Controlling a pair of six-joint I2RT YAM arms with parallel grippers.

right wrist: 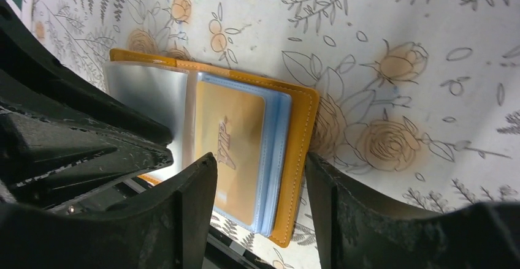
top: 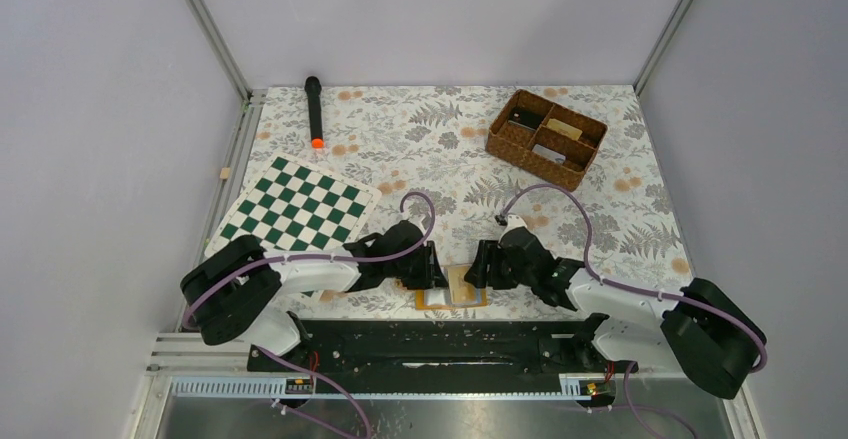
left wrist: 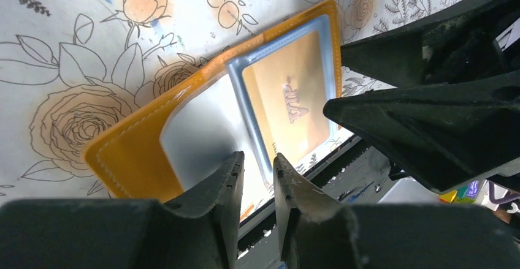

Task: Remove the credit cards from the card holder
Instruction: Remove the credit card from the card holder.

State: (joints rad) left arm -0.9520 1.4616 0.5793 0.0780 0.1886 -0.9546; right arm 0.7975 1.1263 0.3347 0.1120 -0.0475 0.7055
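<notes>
1. Card holder (top: 452,289) is lying open, inside up, at the near edge of the counter (top: 420,139), about midway along it and directly between the two claws.
2. Beige card (right wrist: 236,146) printed "VIP" is sitting in the holder's right half behind clear plastic. Bluish layers are showing under it; card or plastic, I cannot tell. The left half is showing a glossy sleeve (left wrist: 202,128) catching glare, contents unreadable.
3. Left claw (left wrist: 257,162) is hovering at the holder's near edge by the fold, fingers nearly together with a thin gap. A sleeve edge is running toward that gap; whether it is pinched, I cannot tell.
4. Right claw (right wrist: 260,162) is standing apart, straddling the right half. One finger is over the beige card, the other just outside the orange stitched border. It is clamping nothing that I can see.
5. Handling, my judgement: the holder is looking light and floppy at the fold, likely to slide on the cloth if pulled unpinned. The cards are looking thin, stiff and slick, and the plastic is probably dragging on them.
6. Hold point, judged: pin the orange border with one claw, take the card by its exposed edge at the pocket mouth, and draw it flat along the pocket. Which way that mouth is facing is not clear.
</notes>
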